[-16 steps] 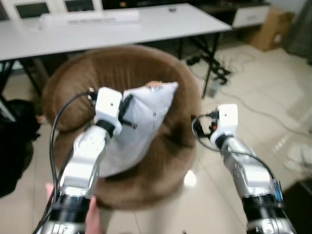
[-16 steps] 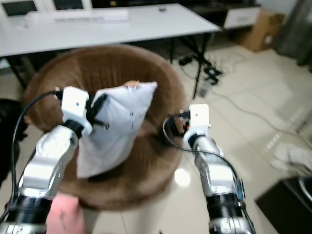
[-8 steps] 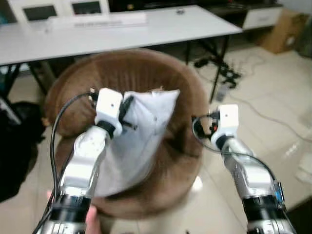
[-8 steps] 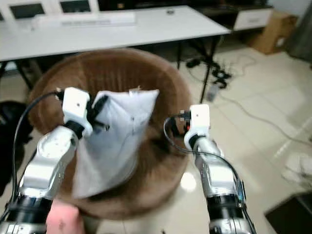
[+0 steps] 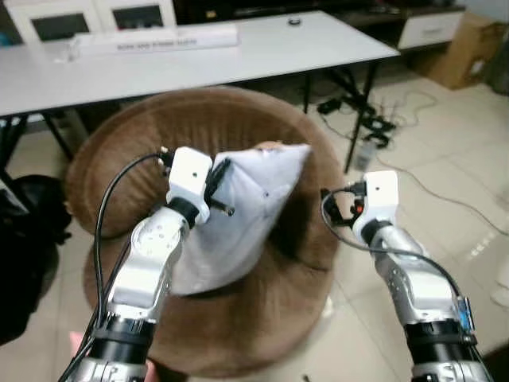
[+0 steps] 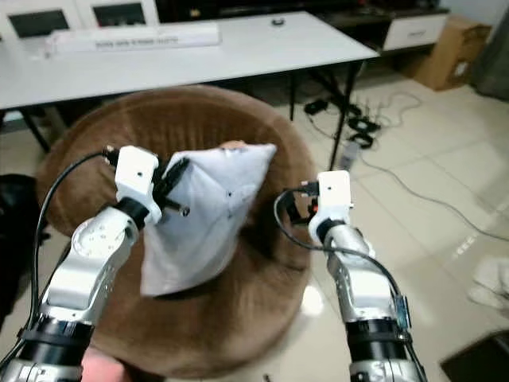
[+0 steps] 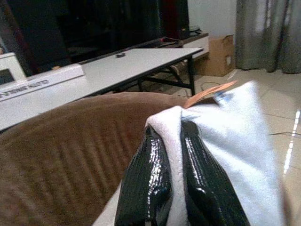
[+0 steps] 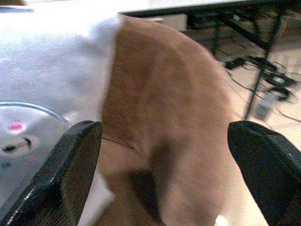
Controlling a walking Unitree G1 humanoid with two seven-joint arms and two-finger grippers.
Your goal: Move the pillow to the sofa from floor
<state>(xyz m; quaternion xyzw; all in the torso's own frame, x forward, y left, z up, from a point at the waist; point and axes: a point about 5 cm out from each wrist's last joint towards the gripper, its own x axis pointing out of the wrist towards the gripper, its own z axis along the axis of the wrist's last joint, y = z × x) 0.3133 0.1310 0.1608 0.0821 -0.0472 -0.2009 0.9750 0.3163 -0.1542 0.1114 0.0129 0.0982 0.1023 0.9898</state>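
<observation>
Brown and ribbed, the round sofa (image 5: pixel 262 318) sits low on the tiled floor (image 5: pixel 445 159), its curved back rising in front of a long white table (image 5: pixel 199 52). A pale grey-white pillow (image 5: pixel 246 215) hangs over the seat, held up by one edge with its lower corner drooping toward the cushion; whether that corner touches the seat cannot be told. The left gripper (image 7: pixel 175 181) is clamped on a fold of the pillow's fabric, and in the left wrist view the two black fingers (image 7: pixel 148 179) pinch the cloth between them, with a small orange tag (image 7: pixel 207 94) showing at the pillow's top edge. The right gripper (image 8: pixel 162 165) hovers beside the pillow over the sofa's right side, its fingers (image 8: pixel 63 169) spread wide apart with nothing between them. Black cables (image 5: pixel 374 123) lie on the floor by the table leg, and a cardboard box (image 5: pixel 461 40) stands farther back on the right.
</observation>
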